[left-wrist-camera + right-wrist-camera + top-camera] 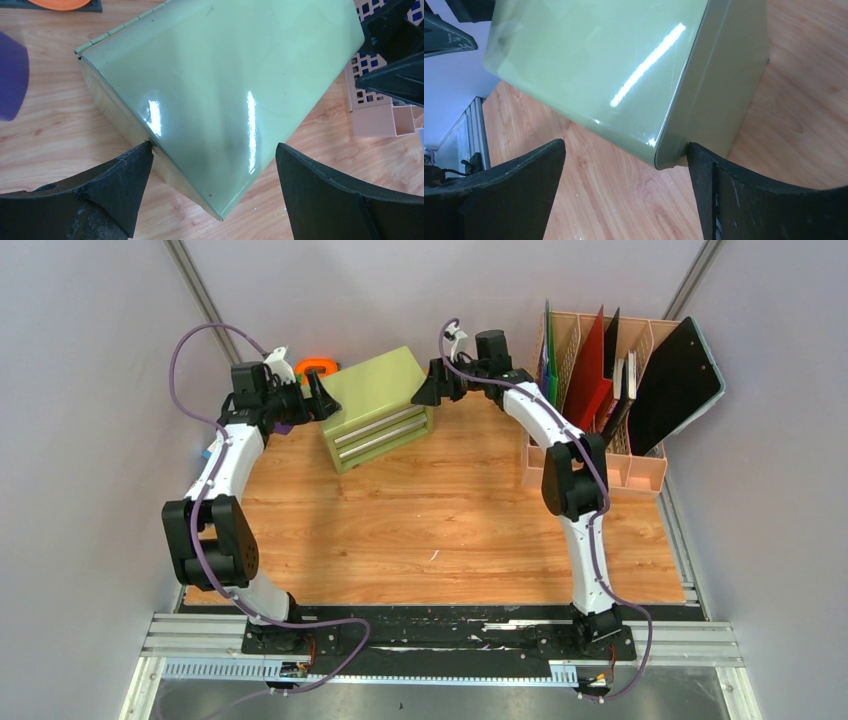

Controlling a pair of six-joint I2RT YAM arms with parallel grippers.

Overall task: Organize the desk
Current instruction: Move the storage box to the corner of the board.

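Top external view: the desk (450, 530), an orange-brown wood-grain top, fills the cell floor, with its metal rail along the near edge where the two arm bases are bolted. At its far side sits an olive-green drawer chest (378, 405), turned askew to the desk's edges, with its two silver-fronted drawers facing the near side.

The left gripper (214, 150) is wide open, its fingers straddling one corner of the chest, and one fingertip appears to be right at the chest's edge. The right gripper (626, 150) is at the opposite end, jaws also spread wide around a corner. One finger sits just beside the chest's side wall, and nothing is clamped.

Farther out, a pink file rack (640, 472) stands at the desk's right edge with a red folder (590, 365) and a black board (675, 385) upright in its slots. An orange object (318, 367) lies behind the chest, and a purple object (10, 75) is near the left arm.

Judging by this, the filing looks done. Squaring or repositioning the chest seems to be the step in hand, and the small items by the left arm may be left to tidy.
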